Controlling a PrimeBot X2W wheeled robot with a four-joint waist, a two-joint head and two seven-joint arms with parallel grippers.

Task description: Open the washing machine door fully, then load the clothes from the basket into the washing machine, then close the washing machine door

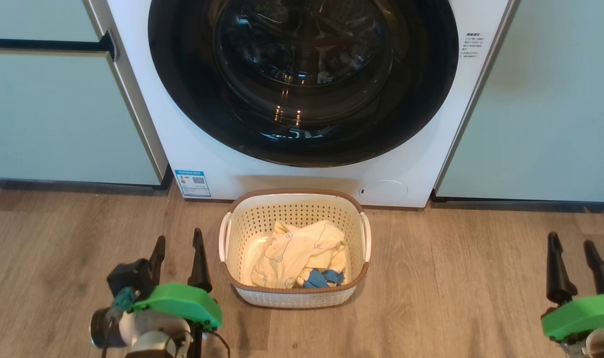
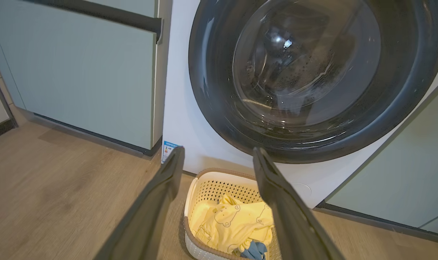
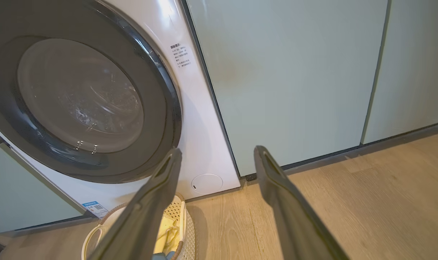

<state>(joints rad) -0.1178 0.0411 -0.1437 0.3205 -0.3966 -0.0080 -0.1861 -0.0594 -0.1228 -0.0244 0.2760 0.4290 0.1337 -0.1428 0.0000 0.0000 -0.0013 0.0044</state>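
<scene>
My left claw (image 1: 178, 236) is wide open and holds nothing. My right claw (image 1: 570, 239) is the same. The basket (image 1: 294, 192) sits just right of my left claw, with the clothes (image 1: 292, 253) inside. Past it stands the washer (image 1: 217, 169), its door (image 1: 302, 146) shut. The door looks slick, so a claw may slip off. A low arm could bump the basket. The blue label (image 1: 192, 183) and the sticker (image 1: 472, 44) are too tiny to read.

Pale green cabinets (image 1: 58, 114) stand on a wooden floor (image 1: 456, 278).
</scene>
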